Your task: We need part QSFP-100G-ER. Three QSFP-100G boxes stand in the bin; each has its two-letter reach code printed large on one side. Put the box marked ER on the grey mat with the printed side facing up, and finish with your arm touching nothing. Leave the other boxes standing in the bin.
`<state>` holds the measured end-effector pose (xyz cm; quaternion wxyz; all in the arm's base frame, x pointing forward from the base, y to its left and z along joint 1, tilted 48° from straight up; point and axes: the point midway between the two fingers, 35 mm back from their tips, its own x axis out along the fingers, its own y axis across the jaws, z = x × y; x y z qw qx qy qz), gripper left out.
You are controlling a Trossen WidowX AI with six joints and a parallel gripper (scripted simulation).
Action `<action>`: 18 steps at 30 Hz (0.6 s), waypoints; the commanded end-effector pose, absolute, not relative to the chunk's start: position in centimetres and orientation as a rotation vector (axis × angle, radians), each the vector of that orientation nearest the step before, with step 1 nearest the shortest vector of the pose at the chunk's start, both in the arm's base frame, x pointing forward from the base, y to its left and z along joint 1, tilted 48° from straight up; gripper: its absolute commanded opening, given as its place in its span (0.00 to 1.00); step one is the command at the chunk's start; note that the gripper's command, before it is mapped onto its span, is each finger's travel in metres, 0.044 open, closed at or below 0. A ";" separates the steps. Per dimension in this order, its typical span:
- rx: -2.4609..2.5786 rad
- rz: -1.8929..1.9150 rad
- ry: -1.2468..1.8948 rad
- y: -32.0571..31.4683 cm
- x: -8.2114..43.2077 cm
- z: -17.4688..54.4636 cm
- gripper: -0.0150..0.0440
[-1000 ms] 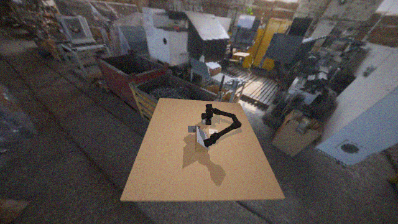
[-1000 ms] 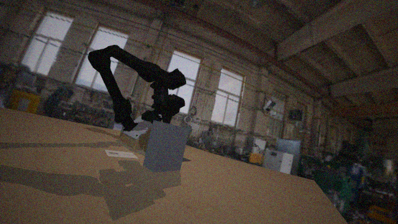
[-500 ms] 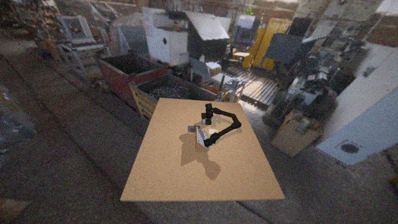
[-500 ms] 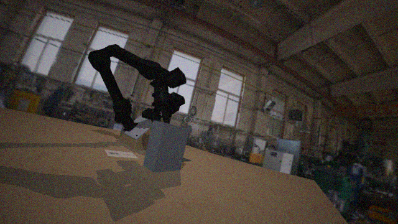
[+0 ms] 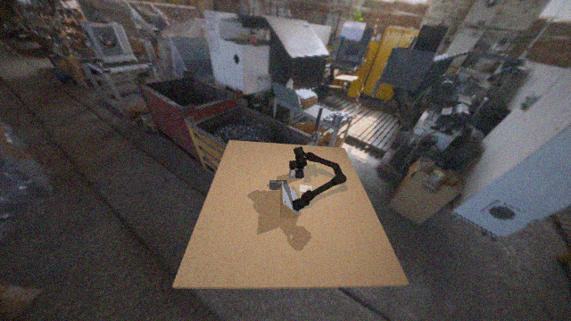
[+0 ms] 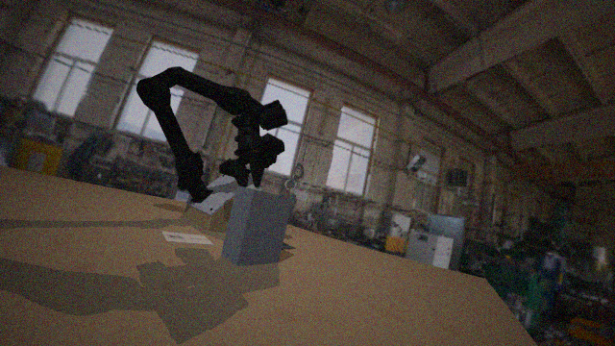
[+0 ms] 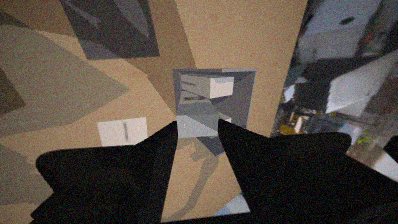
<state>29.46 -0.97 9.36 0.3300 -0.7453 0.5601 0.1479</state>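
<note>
One grey bin [image 6: 259, 228] [image 7: 243, 102] is standing on the bench [image 5: 285, 265] [image 6: 365, 298] [image 7: 235, 35], its boxes showing inside; which is ER, I cannot tell. One black claw [image 6: 251, 185] [image 7: 197, 124], pointing downward, is gripping a pale box [image 7: 196, 126] at the bin's mouth. One dark grey mat [image 5: 276, 184] [image 7: 117, 37] is lying apart.

Surface [image 5: 285, 259] [image 6: 384, 298] [image 7: 235, 30]: tan, finely speckled. Arm [image 5: 341, 174] [image 6: 165, 120] and tool [image 6: 252, 180] [image 7: 197, 124]: black throughout. Bin [image 6: 259, 231] [image 7: 245, 100]: blue-grey, plain outside. Box inside it [image 7: 221, 87]: whitish. Flat card [image 5: 305, 188] [image 6: 187, 237] [image 7: 122, 132]: white, dark stripe. Mat [image 7: 117, 35]: dark grey. Cabinet behind [image 5: 388, 58]: yellow.
</note>
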 end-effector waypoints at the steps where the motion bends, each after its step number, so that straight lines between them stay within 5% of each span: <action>1: -1.951 0.386 1.466 -0.4 29.2 9.9 0.52; 18: -1.950 0.390 1.466 0.2 27.8 10.0 0.52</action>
